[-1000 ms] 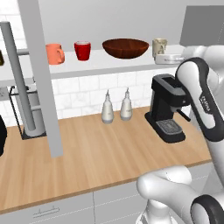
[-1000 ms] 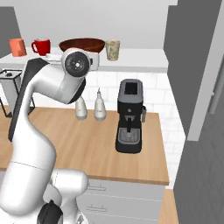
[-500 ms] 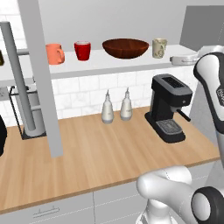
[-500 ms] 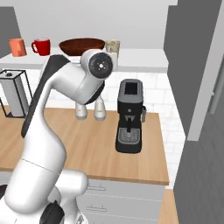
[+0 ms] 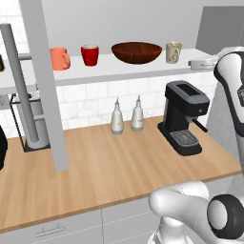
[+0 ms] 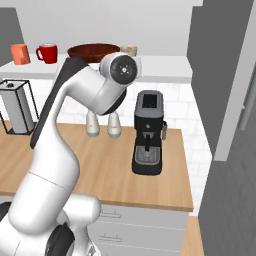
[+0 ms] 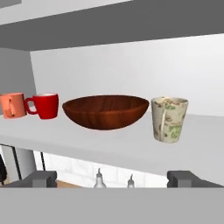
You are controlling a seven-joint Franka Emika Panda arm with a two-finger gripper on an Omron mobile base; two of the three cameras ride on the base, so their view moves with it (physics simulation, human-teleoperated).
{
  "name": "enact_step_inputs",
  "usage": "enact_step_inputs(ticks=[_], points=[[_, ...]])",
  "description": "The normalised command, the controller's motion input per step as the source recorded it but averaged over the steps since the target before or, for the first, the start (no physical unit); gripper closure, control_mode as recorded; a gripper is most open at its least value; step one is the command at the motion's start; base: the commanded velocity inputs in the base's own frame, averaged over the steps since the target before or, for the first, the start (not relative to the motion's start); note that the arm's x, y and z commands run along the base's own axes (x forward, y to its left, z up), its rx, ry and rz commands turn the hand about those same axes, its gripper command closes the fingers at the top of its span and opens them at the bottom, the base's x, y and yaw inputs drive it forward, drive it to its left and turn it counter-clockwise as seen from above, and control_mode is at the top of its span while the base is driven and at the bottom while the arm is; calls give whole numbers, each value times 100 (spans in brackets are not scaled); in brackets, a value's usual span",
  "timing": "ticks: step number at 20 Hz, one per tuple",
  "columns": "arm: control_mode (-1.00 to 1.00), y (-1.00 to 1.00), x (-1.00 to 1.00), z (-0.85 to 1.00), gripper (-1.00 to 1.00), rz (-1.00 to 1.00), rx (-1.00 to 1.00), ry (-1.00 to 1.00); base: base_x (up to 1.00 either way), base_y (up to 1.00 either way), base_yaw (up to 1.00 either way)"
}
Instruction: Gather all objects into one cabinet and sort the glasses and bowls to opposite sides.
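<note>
In the hand view, my gripper (image 7: 114,178) is open with nothing between its fingertips (image 7: 41,178), just in front of the cabinet's pale grey shelf (image 7: 131,151). Four things stand in a row on that shelf. From left to right they are a coral-orange mug (image 7: 12,105), a red mug (image 7: 43,106), a wide dark brown bowl (image 7: 106,111) and a beige mottled mug (image 7: 169,119). The left base view shows the same row: coral mug (image 5: 59,58), red mug (image 5: 89,55), bowl (image 5: 137,52), beige mug (image 5: 173,52). My arm (image 5: 231,76) rises at the shelf's right end.
A black coffee machine (image 5: 183,116) and two white bottles (image 5: 117,118) stand on the wooden counter (image 5: 95,171) under the shelf. A paper towel holder (image 5: 28,109) is at the left. A grey cabinet door (image 5: 45,81) hangs open, edge-on, left of the mugs.
The arm has swung right and the hand has moved right along the shelf toward the beige mug. The gripper stays open. The mugs and bowl have not moved.
</note>
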Motion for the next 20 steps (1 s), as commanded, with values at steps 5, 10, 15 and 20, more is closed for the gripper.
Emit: enact_step_inputs(ticks=[5,10,15,20], points=[[-100,0,42,0,-100,0,0,0,0,0,0],[-100,0,31,0,-100,0,0,4,0,0,0],[-100,0,32,0,-100,0,0,5,0,0,0],[-100,-11,29,0,-100,0,0,2,0,0,0]])
